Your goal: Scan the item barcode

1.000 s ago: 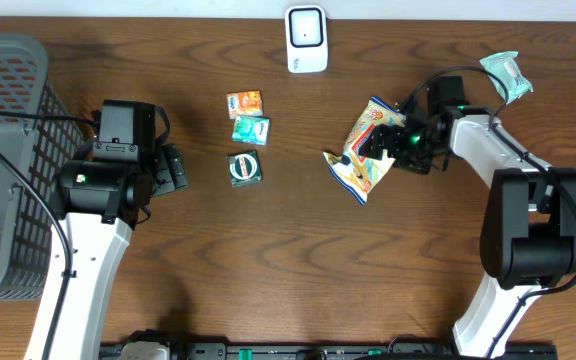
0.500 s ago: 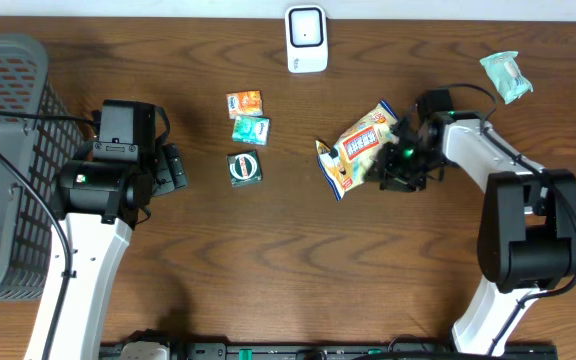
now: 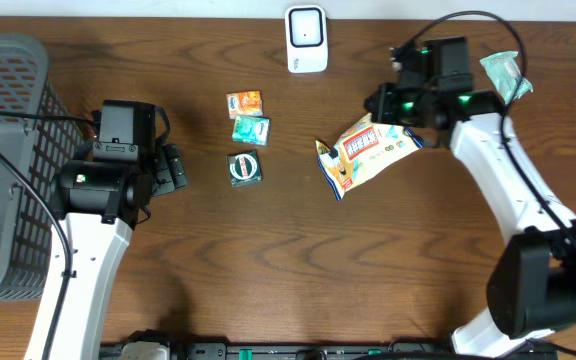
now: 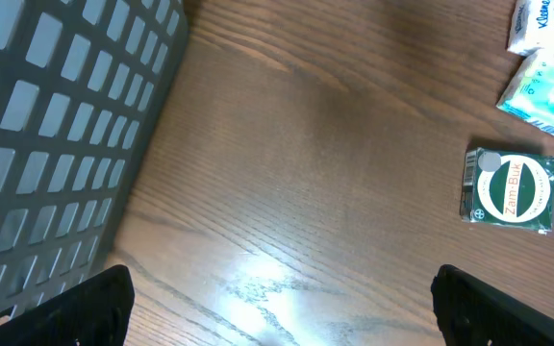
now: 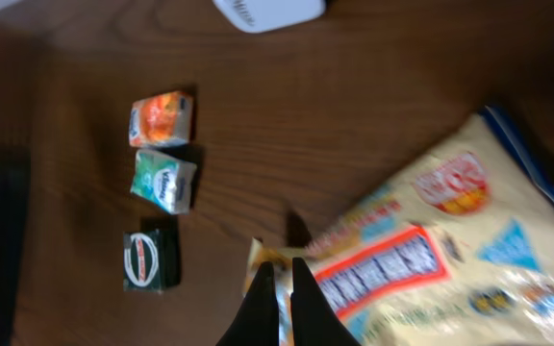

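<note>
The table (image 3: 298, 280) was dark brown wood with a strong grain, a grey mesh basket (image 3: 3, 130) at its left edge and a white scanner (image 3: 306, 38) at the far edge. A small green box (image 4: 510, 189) read "Zam-Buk"; the print on the snack bag (image 3: 366, 152) was too blurred to read. The bag sat right of centre, its long axis slanting from the far right toward the near left, the right claw shut above it; the left claw (image 4: 282, 308) stood wide open, empty
</note>
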Controlling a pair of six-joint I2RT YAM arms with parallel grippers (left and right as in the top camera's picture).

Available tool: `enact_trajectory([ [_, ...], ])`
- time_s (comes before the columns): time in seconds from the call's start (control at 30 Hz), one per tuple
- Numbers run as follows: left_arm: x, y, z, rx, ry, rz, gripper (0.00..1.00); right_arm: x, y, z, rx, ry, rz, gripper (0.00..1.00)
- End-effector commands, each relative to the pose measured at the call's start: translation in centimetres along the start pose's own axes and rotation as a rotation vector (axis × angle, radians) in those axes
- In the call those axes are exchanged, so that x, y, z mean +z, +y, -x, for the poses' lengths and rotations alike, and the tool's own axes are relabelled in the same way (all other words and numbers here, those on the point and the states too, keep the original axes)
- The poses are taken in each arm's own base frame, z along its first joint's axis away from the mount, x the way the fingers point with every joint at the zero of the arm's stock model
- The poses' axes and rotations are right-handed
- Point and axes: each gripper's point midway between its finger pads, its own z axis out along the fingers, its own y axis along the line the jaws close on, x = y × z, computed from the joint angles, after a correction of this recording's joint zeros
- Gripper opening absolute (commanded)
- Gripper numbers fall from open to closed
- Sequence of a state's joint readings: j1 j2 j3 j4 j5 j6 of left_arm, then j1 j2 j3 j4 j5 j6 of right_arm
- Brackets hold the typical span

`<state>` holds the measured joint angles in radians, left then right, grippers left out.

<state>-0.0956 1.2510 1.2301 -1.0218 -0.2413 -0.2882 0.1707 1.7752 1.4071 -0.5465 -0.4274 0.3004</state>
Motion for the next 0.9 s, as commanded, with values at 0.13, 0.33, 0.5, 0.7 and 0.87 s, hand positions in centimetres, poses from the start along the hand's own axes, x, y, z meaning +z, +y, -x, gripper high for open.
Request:
enact_trajectory([
  [0.13,-0.3,-0.1,0.4,-0.007,-0.010,-0.002,0.98,6.8,-2.4,-4.5,0.030,0.133,-0.158,0.01],
  [0.33,-0.3,-0.1,0.4,-0.007,-0.010,-0.002,0.98,9.4,-6.7,-9.6,0.077,0.302,-0.305,0.01],
  [0.5,-0.3,-0.1,0.4,-0.007,-0.010,-0.002,0.98,7.4,-8.5,-8.4,0.085,0.278,-0.406,0.01],
  [0.7,-0.3,-0.1,0.4,-0.007,-0.010,-0.002,0.98,1.2,-7.0,-2.5,0.058,0.172,-0.427,0.01],
  [0.87,-0.3,-0.1,0.4,-0.007,-0.010,-0.002,0.98,-2.3,-5.3,-2.8,0.016,0.221,-0.433,0.01],
])
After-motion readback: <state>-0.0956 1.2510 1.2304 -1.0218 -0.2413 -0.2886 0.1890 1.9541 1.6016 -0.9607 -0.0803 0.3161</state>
